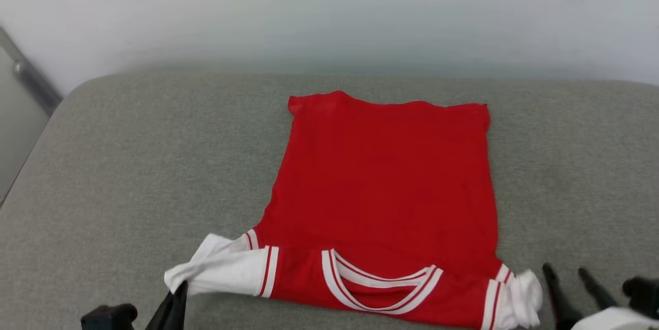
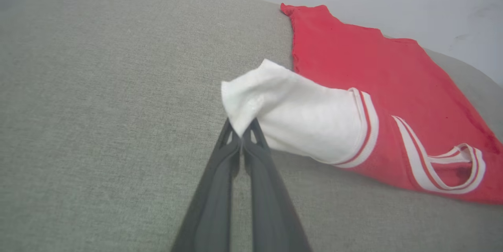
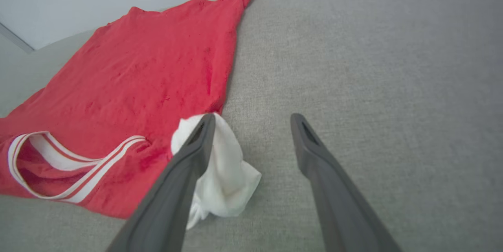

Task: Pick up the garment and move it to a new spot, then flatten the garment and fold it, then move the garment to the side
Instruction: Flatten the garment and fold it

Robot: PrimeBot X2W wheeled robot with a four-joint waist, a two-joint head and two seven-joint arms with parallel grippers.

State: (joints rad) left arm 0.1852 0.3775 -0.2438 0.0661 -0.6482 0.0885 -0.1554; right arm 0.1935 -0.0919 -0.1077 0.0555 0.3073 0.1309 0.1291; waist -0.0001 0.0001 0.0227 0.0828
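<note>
The red garment lies spread on the grey cushion, plain side up, its striped neck opening nearest me and its hem at the far end. My left gripper is shut on the tip of the white left sleeve, pinching the cloth between its fingertips and holding it slightly lifted. My right gripper stands open just right of the crumpled white right sleeve; its left finger overlaps that sleeve, and nothing lies between the fingers. No lettering is visible.
The grey fabric cushion stretches wide on both sides of the garment. A pale wall rises behind its far edge, and a grey metal bar runs diagonally at the far left corner.
</note>
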